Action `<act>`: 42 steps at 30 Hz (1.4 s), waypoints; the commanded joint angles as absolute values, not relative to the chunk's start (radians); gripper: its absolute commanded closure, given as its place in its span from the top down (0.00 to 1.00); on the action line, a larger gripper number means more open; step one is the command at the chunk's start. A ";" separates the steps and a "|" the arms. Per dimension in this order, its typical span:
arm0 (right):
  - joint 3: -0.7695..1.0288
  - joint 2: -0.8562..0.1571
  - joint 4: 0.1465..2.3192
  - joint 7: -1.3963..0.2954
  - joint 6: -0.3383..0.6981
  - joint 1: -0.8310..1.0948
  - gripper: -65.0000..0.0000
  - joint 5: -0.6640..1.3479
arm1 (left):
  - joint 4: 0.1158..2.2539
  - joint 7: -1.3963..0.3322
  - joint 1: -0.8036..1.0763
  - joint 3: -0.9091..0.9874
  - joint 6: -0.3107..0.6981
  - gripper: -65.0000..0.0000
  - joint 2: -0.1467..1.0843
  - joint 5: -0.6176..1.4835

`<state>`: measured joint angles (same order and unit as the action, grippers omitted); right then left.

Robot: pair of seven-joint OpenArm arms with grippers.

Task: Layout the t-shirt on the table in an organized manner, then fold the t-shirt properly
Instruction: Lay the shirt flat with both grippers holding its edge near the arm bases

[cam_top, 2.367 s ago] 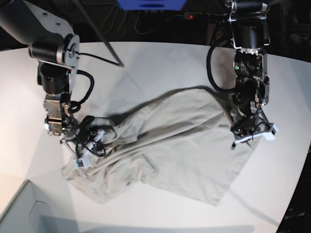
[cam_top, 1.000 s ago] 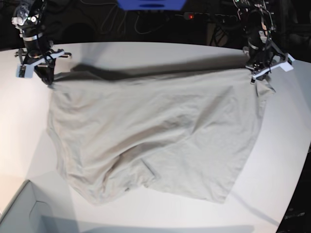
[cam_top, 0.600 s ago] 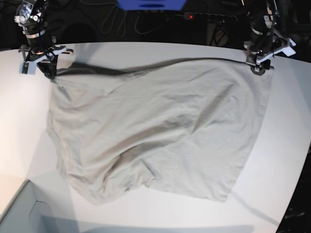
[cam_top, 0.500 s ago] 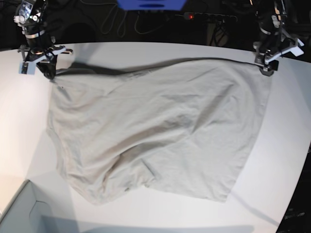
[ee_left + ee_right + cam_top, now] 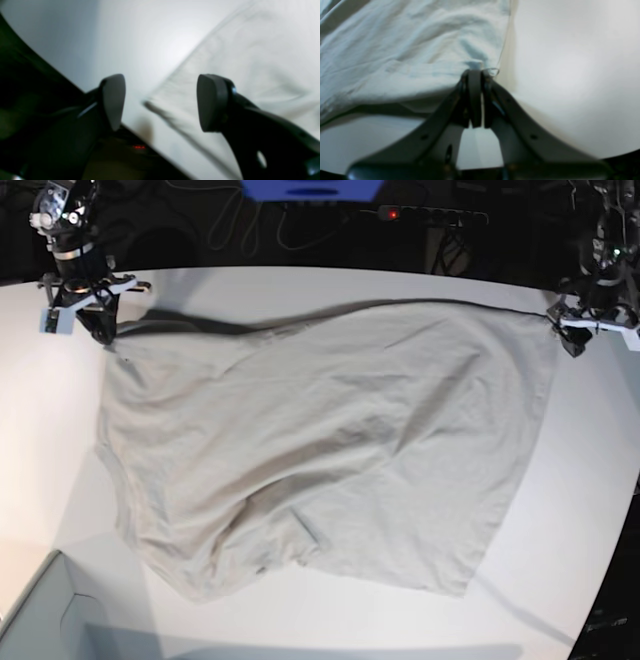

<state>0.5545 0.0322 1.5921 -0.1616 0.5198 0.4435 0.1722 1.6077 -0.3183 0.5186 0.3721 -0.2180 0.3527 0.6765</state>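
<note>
Your left wrist view is smeared with blur, and the dark area at its 7 o'clock is unreadable apart from a small red light. In the base view the grey box corner [image 5: 40, 620] at 7 o'clock is cut off by the frame, so you cannot tell what it holds.

The t-shirt [image 5: 320, 450] lies spread but creased across the table [image 5: 560, 510], its lower hem bunched toward 6 o'clock.

Your left gripper [image 5: 160, 102] stands with jaws wide apart and nothing between the pads; one shirt corner lies on the table below that gap, apart from both fingers. In the base view it sits at 2 o'clock, just off the shirt's edge.

Your right gripper [image 5: 475, 75] is pinched closed on the shirt's corner, at 10 o'clock in the base view.
</note>
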 commanded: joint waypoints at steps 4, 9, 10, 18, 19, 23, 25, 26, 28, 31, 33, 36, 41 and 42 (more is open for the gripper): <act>0.559 0.025 1.607 -0.136 0.519 0.443 0.00 0.185 | 1.620 -0.302 0.521 0.326 -0.107 0.66 0.361 0.495; 0.556 0.025 1.607 -0.136 0.519 0.443 0.00 0.185 | 1.554 -0.309 0.461 0.337 0.030 0.66 0.282 0.386; 0.556 0.025 1.607 -0.136 0.519 0.443 0.00 0.185 | 1.531 -0.309 0.450 0.352 0.048 0.66 0.266 0.366; 0.556 0.025 1.607 -0.136 0.518 0.443 0.00 0.185 | 1.497 -0.311 0.440 0.472 0.134 0.66 0.185 0.292; 0.556 0.025 1.607 -0.136 0.518 0.443 0.00 0.185 | 1.504 -0.311 0.440 0.489 0.140 0.66 0.182 0.291; 0.555 0.025 1.607 -0.136 0.518 0.443 0.00 0.185 | 1.483 -0.311 0.430 0.524 0.142 0.66 0.189 0.291; 0.555 0.027 1.607 -0.136 0.518 0.443 0.00 0.185 | 1.448 -0.311 0.427 0.522 0.142 0.66 0.191 0.291; 0.555 0.027 1.607 -0.136 0.518 0.443 0.00 0.185 | 1.435 -0.311 0.414 0.518 0.142 0.66 0.191 0.291; 0.555 0.027 1.607 -0.137 0.518 0.443 0.00 0.185 | 1.405 -0.311 0.390 0.518 0.142 0.66 0.191 0.291; 0.555 0.027 1.607 -0.137 0.518 0.443 0.00 0.185 | 1.359 -0.311 0.375 0.516 0.142 0.66 0.186 0.291; 0.555 0.027 1.607 -0.137 0.518 0.443 0.00 0.185 | 1.336 -0.311 0.358 0.516 0.142 0.66 0.186 0.291; 0.555 0.027 1.609 -0.137 0.518 0.446 0.00 0.185 | 1.313 -0.311 0.351 0.515 0.142 0.59 0.186 0.291; 0.553 0.028 1.615 -0.136 0.519 0.455 0.00 0.185 | 1.310 -0.308 0.329 0.515 0.153 0.21 0.182 0.291; 0.553 0.028 1.615 -0.136 0.526 0.458 0.00 0.185 | 1.310 -0.309 0.329 0.515 0.157 0.12 0.182 0.291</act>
